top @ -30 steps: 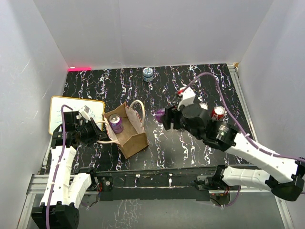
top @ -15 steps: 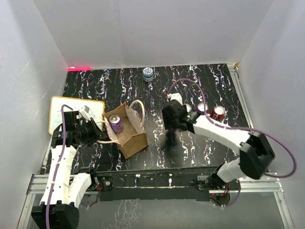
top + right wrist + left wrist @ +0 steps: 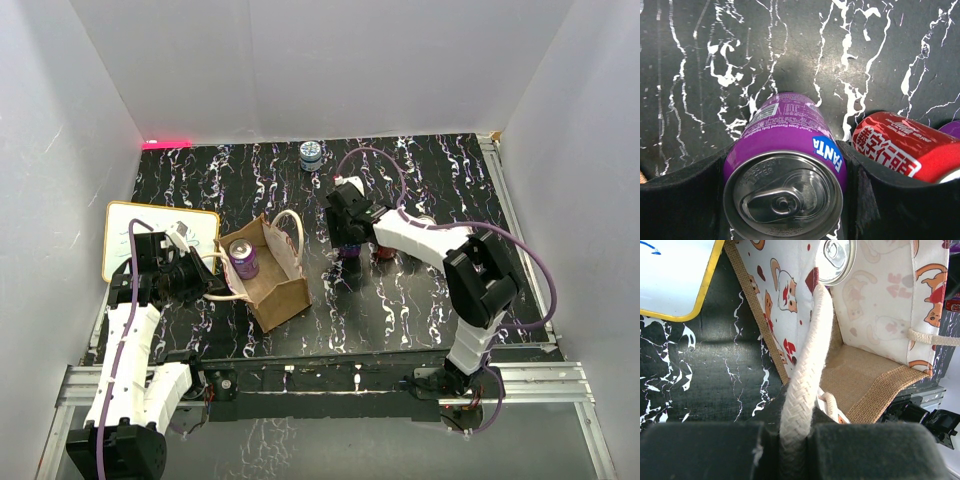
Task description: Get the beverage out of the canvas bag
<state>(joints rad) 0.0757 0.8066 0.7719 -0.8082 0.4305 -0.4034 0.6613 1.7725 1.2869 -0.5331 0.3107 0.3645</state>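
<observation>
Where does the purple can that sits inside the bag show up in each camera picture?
Top external: the bagged can stands in the canvas bag, left of centre.
Left wrist: its silver top at the upper edge, behind the rope handle pinched by the left gripper.
Right wrist: not in it; the Fanta can there, in the right gripper, is another.
Shared landmark: the black white-veined table.

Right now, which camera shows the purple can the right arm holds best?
The right wrist view: the purple can fills the frame, clamped in the right gripper, label readable. The top view shows only a purple sliver under that gripper. The left wrist view misses it.
</observation>
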